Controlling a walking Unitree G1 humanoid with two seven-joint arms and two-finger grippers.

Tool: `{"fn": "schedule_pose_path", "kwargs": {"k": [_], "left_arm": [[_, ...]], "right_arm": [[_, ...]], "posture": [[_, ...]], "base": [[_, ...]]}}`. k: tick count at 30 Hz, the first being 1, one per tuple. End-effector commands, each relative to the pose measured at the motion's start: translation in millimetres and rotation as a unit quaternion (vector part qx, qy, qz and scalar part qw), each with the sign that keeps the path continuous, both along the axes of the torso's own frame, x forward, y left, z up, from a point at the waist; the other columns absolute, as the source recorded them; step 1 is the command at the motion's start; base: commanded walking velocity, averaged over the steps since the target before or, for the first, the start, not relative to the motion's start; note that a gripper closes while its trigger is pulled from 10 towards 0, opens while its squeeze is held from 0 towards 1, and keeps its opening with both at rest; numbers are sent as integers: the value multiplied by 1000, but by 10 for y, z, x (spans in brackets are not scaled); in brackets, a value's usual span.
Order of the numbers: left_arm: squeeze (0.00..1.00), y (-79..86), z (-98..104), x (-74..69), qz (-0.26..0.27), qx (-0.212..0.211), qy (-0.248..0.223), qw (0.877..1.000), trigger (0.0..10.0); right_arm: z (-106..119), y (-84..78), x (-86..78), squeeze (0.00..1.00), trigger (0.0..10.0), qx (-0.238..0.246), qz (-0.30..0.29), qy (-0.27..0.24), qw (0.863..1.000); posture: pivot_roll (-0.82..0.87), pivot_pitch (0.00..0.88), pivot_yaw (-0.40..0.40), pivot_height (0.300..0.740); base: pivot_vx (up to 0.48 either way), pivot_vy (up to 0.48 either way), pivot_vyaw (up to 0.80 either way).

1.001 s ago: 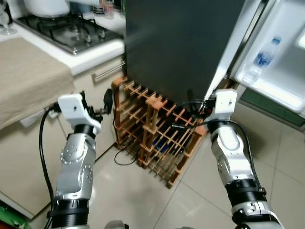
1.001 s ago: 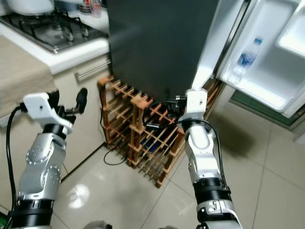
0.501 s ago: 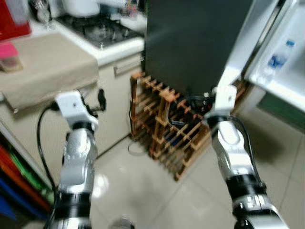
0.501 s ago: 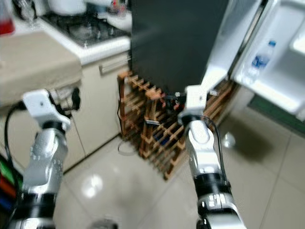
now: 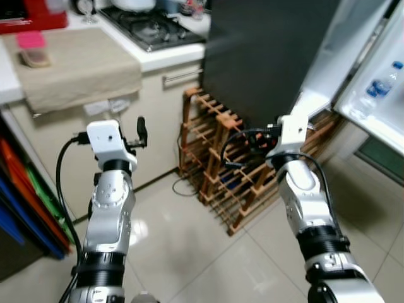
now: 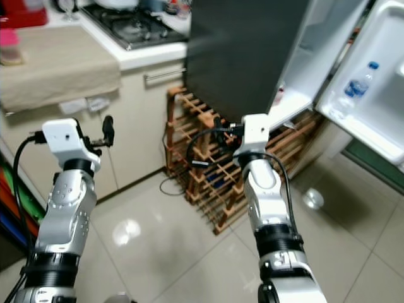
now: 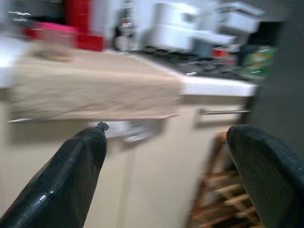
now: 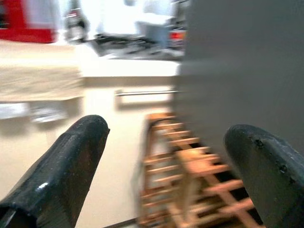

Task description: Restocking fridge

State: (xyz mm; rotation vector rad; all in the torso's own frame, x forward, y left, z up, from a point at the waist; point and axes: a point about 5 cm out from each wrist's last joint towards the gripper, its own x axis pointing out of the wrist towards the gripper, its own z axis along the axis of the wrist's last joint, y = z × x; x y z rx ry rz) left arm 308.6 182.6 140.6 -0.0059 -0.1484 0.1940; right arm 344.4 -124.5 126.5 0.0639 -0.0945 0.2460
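Observation:
The fridge's dark side panel (image 5: 265, 57) stands ahead, and its white door (image 6: 372, 107) hangs open to the right. A water bottle (image 6: 357, 87) with a blue cap sits on the door shelf. Both my arms are raised in front of me at about waist height. My left gripper (image 7: 166, 137) is open with nothing between its fingers and faces the counter cabinets. My right gripper (image 8: 166, 128) is open and empty too, facing the wooden wine rack (image 5: 221, 158) beside the fridge.
To the left, a kitchen counter carries a beige cloth (image 5: 76, 69), a gas hob (image 5: 151, 28), a pink item (image 5: 31, 39) and a red box (image 5: 31, 12). Coloured items (image 5: 25, 189) stand under the counter's left end. Glossy tiled floor (image 5: 189, 252) lies below my arms.
The whole view has swung left and sharpened, so more of the counter shows and the fridge door sits nearer the right edge. Both grippers stay open and empty.

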Motion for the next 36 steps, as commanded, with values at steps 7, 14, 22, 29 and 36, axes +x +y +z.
{"fn": "schedule_pose_path", "kwargs": {"k": [7, 14, 22, 29, 36], "left_arm": [[0, 142, -194, -87, 22, 136, 50, 989, 10000], [0, 9, -52, 61, 6, 100, 22, 995, 10000], [0, -112, 54, 110, 11, 66, 3, 998, 10000], [0, -134, -19, 125, 18, 47, 19, 999, 10000], [0, -125, 4, 176, 15, 52, 22, 998, 10000]], "right_arm": [[-296, -160, -139, 0, 10000, -2, -34, 45, 998], [-305, -192, -107, 0, 10000, -8, -44, 43, 998], [-137, -137, -49, 47, 10000, -10, -32, 11, 999], [-78, -144, -26, 51, 10000, -16, -25, -1, 1000], [-16, -155, 25, 67, 10000, -22, -26, -9, 999]], "posture": [[25, 0, -81, 740], [31, 0, -60, 740], [8, 0, -76, 740], [4, 0, -79, 740], [6, 0, -80, 740]], "base": [[0, 0, 564], [0, 0, 543], [92, -154, 511], [244, -410, 498], [247, -409, 494]]}}
